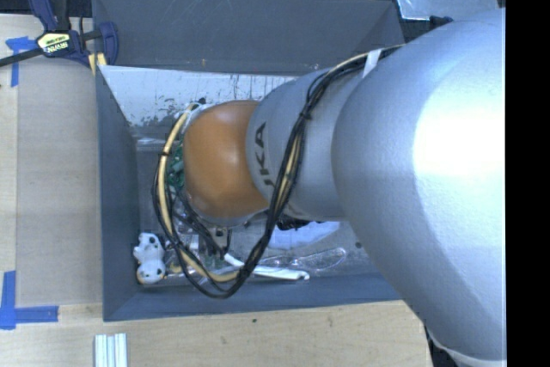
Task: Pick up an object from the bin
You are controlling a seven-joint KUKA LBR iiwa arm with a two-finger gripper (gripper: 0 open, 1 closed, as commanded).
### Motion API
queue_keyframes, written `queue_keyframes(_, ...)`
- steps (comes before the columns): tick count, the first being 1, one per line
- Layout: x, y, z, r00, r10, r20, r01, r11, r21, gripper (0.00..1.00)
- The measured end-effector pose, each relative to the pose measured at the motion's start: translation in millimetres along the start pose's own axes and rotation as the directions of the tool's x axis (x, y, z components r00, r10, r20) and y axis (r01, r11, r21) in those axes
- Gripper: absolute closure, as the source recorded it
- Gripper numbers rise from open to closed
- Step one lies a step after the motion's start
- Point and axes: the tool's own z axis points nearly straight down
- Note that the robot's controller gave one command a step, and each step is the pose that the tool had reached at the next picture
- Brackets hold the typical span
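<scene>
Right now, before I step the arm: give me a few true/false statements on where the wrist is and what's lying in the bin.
1. The arm has its orange wrist cover down inside the bin. True.
2. The arm comes in from the view's left. False: it comes in from the right.
3. A small white object lies near the bin's lower-left corner. True.
4. That white object is lifted clear of the bin. False: it rests on the bin floor, left of the wrist.
5. A clear plastic item lies along the bin's lower wall, right of the wrist. True.
</scene>
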Motion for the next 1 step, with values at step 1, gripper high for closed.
queue_keyframes(1,-1.9,0.6,-20.9,1.0,0.001,0.006,-0.001,1.0,-0.004,1.0)
